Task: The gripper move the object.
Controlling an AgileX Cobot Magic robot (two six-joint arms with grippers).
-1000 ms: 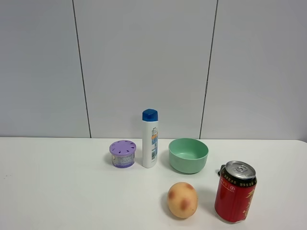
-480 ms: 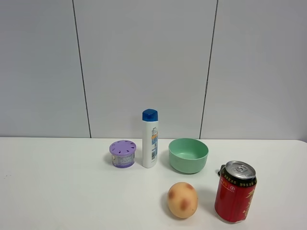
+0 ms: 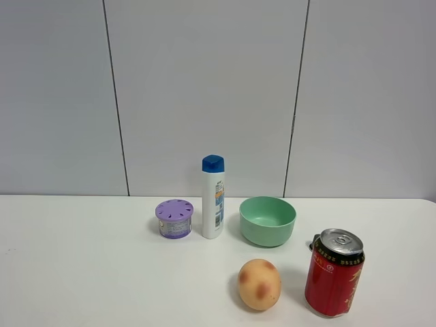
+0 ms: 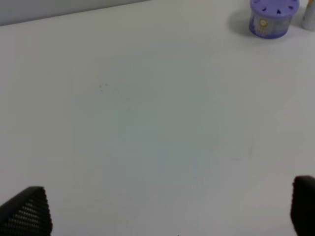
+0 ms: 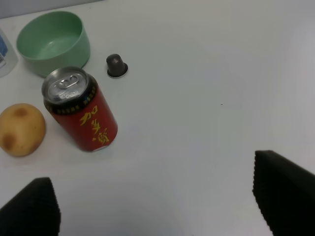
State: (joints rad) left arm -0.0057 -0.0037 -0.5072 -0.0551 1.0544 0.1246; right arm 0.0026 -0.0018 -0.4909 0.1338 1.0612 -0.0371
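Note:
The object is a small squat tub (image 3: 174, 219) with a lilac slotted lid and a floral label. It stands on the white table just left of a white bottle. It also shows in the left wrist view (image 4: 273, 17), far from my left gripper (image 4: 162, 209), whose black fingertips (image 4: 27, 211) stand wide apart over bare table. My right gripper (image 5: 162, 206) is also open, its fingertips (image 5: 283, 189) wide apart above the table near the red can. Neither gripper shows in the exterior high view.
A white bottle with a blue cap (image 3: 213, 197) stands beside the tub. A green bowl (image 3: 268, 221), an orange-brown egg-shaped ball (image 3: 259, 284) and a red drink can (image 3: 334, 272) stand to the right. A small dark capsule (image 5: 117, 65) lies behind the can.

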